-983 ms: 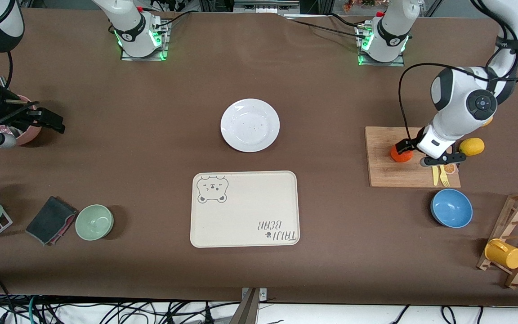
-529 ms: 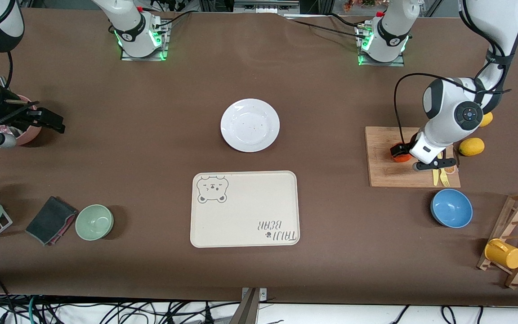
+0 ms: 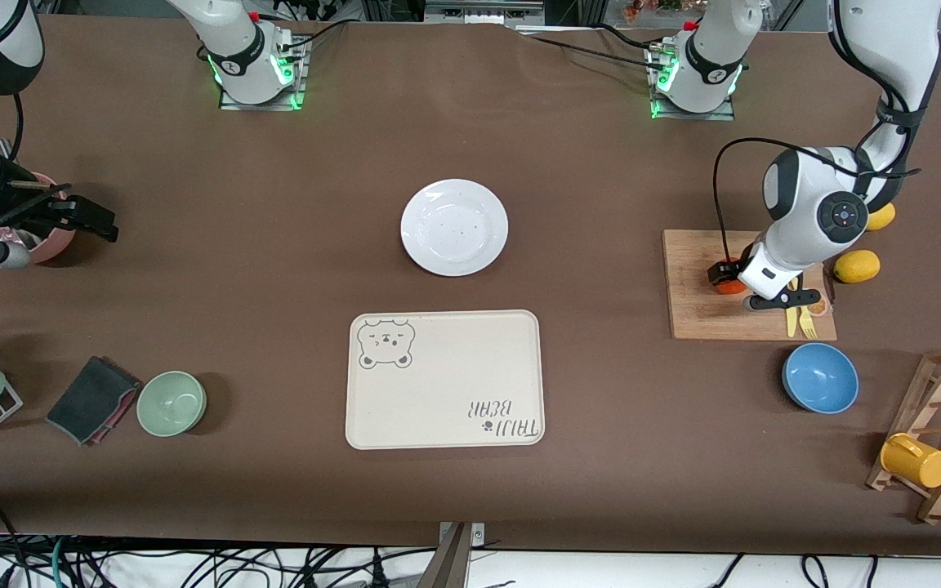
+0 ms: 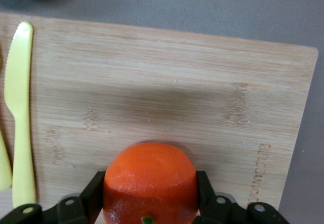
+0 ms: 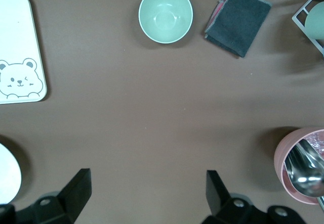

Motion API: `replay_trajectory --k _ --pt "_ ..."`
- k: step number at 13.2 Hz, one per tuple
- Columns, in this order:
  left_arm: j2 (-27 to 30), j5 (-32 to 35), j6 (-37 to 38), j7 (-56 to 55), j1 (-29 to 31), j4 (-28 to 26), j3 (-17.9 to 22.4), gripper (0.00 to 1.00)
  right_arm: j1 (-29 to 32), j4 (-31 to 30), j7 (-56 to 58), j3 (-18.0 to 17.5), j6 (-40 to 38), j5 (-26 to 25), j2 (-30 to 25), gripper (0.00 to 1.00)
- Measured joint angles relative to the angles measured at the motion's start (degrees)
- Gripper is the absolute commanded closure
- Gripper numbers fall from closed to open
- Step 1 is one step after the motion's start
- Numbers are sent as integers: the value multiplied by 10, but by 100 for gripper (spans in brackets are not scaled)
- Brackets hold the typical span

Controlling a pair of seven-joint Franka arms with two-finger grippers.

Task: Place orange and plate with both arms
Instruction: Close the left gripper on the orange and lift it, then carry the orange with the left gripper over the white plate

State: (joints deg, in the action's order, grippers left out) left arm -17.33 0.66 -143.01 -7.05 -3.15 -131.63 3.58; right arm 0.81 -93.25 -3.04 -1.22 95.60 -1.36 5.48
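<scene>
The orange (image 3: 729, 286) sits on the wooden cutting board (image 3: 699, 318) at the left arm's end of the table. My left gripper (image 3: 734, 282) is down on it and closing on it. In the left wrist view the orange (image 4: 150, 181) fills the gap of the left gripper (image 4: 150, 196), with a black finger (image 4: 92, 191) at each side. The white plate (image 3: 454, 227) lies bare at mid-table, farther from the front camera than the bear tray (image 3: 444, 380). My right gripper (image 3: 95, 222) waits open over the right arm's end, nothing between its fingers (image 5: 76, 186).
Two lemons (image 3: 857, 266) lie beside the board; a yellow knife (image 4: 20, 107) and fork lie on it. A blue bowl (image 3: 820, 377) and a rack with a yellow mug (image 3: 916, 461) stand nearer the camera. A green bowl (image 3: 171, 403), dark cloth (image 3: 93, 398) and pink cup (image 5: 301, 166) lie by the right arm.
My left gripper has come down around the orange and is closing on it. The right arm has not moved.
</scene>
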Motion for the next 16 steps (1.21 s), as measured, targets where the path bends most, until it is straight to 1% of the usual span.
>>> replay_trajectory --k 2,3,6,8,10,13,16 --pt "2 -3 -2 3 0 3 -3 100 0 0 0 0 0 0 0 0" --pt "7 -21 -3 7 0 6 -11 100 0 0 0 0 0 0 0 0" --pt "25 -108 -2 10 -7 26 -67 100 0 0 0 0 -1 0 0 0" --pt "29 -145 -2 6 -22 44 -99 100 0 -1 0 0 -1 0 1 0" --pt "29 -169 -2 -17 -58 57 -109 100 0 -1 0 0 -1 0 1 0" --pt "27 -173 -3 -89 -141 66 -112 100 0 -1 0 0 -2 0 1 0" --pt "26 -173 -7 -181 -216 99 -117 100 0 -1 0 0 -2 0 1 0"
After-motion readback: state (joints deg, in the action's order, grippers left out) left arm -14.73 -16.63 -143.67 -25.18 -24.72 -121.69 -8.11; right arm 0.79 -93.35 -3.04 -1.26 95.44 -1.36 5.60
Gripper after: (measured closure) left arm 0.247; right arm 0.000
